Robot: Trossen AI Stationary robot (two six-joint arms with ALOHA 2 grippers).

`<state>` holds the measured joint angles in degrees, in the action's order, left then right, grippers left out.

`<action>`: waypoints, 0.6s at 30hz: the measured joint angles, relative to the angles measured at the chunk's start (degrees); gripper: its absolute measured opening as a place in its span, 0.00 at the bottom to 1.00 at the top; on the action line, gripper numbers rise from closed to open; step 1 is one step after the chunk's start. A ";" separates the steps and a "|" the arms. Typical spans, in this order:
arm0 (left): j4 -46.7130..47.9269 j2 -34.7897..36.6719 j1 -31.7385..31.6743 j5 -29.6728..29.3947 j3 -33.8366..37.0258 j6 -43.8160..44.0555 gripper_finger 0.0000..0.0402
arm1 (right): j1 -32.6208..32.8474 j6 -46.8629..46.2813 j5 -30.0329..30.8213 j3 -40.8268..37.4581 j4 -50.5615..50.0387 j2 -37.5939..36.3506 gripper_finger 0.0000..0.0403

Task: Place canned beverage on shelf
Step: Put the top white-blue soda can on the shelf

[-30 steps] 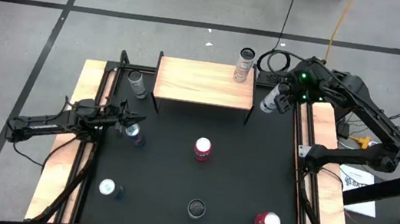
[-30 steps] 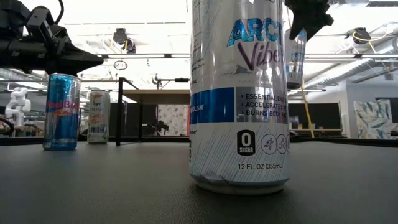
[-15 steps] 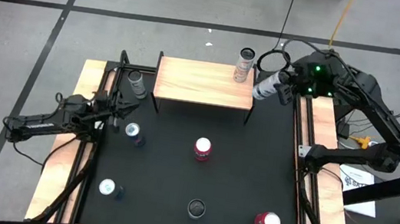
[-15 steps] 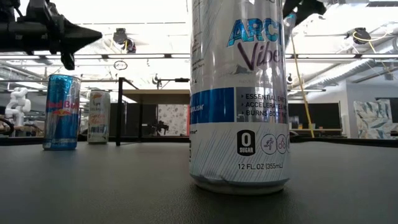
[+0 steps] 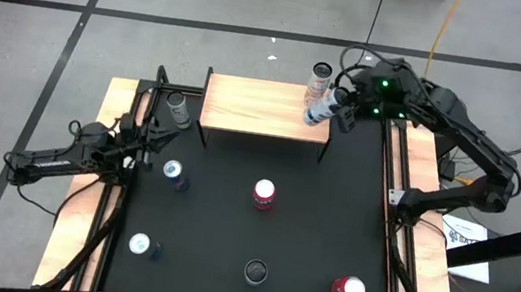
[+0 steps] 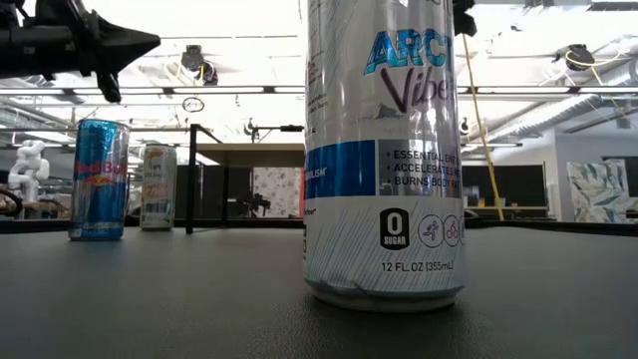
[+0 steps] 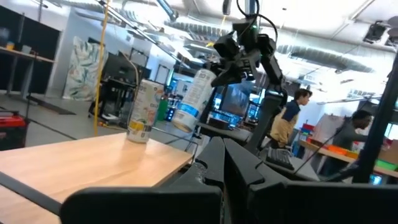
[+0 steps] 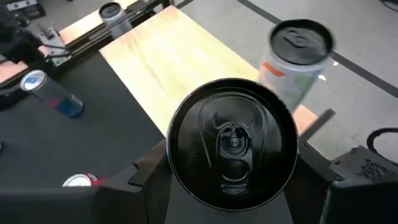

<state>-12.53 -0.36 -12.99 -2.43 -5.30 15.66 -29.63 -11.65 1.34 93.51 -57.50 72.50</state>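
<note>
Gripping a white-and-blue can, the right gripper holds it tilted over the shelf right end, beside an upright can. Left gripper clenched, empty. Nearest can reads "0 SUGAR"; another "Red Bull".

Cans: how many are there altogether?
8. One stands on the shelf at its far right corner; one is in the right gripper above the shelf's right end; six on the black table. None seems hidden.
</note>
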 joint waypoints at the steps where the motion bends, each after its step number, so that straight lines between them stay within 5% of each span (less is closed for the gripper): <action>1: 0.00 0.00 0.00 0.94 0.00 -0.02 0.00 | 0.19 0.34 -0.02 0.00 0.13 0.26 0.52; 6: 0.02 0.00 0.00 5.33 -0.04 -0.02 0.00 | 0.48 0.39 0.05 0.00 0.37 1.31 0.52; 18: 0.53 0.00 0.00 5.78 -0.07 -3.98 0.00 | 0.48 0.39 0.05 -0.02 0.74 1.48 0.52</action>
<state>-12.01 -0.36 -12.99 3.35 -5.37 11.68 -29.14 -11.27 1.39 93.49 -56.76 73.97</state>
